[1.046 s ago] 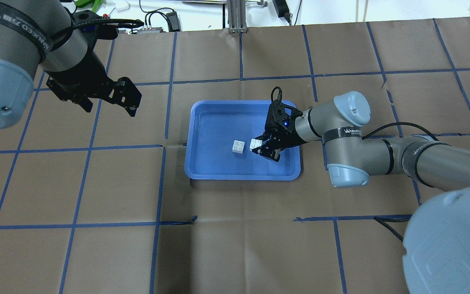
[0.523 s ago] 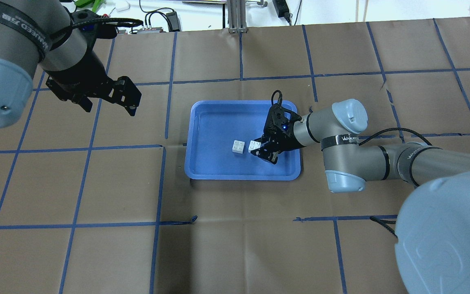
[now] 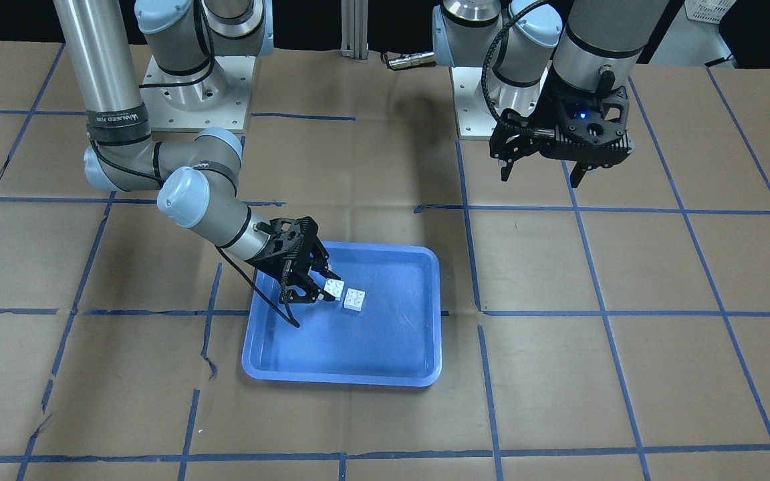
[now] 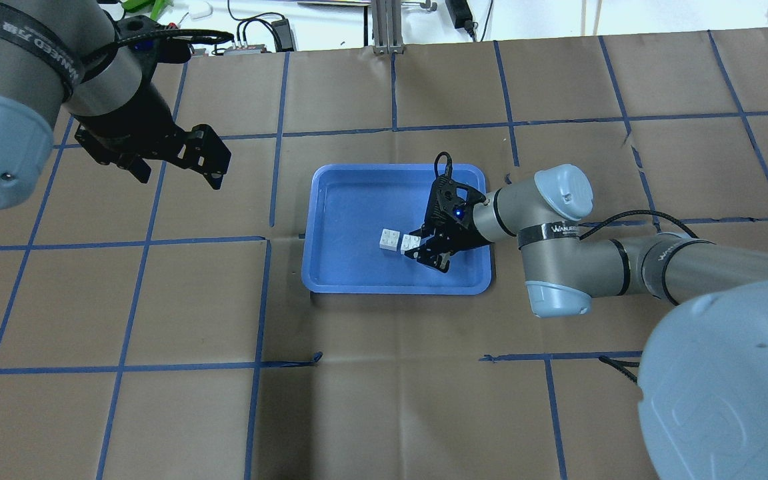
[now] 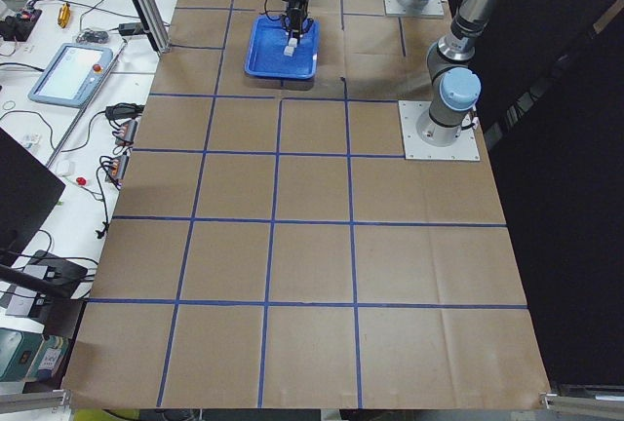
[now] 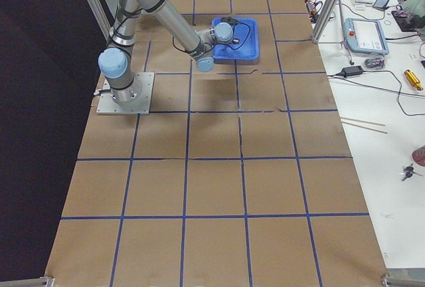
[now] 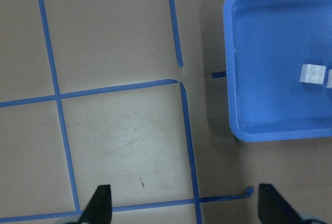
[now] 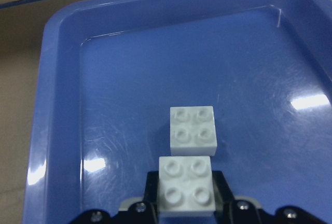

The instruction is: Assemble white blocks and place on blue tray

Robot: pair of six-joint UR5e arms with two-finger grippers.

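Note:
The blue tray (image 4: 351,207) lies mid-table. One white block (image 4: 390,239) rests on its floor. My right gripper (image 4: 419,251) is shut on the second white block (image 4: 411,242) and holds it studs up right beside the first. I cannot tell whether the two touch. In the right wrist view the held block (image 8: 185,186) sits just in front of the free block (image 8: 193,129). In the front view the held block (image 3: 334,288) and free block (image 3: 355,300) sit side by side. My left gripper (image 4: 181,179) is open and empty, high over the table left of the tray.
Brown paper with blue tape grid lines covers the table. The left wrist view shows the tray's corner (image 7: 244,125) and the free block (image 7: 313,73) well off to one side of my left gripper (image 7: 185,206). Cables and devices lie beyond the far table edge.
My right gripper has moved left and slightly toward me with its white block, closing the gap to the resting block. The left arm has not moved.

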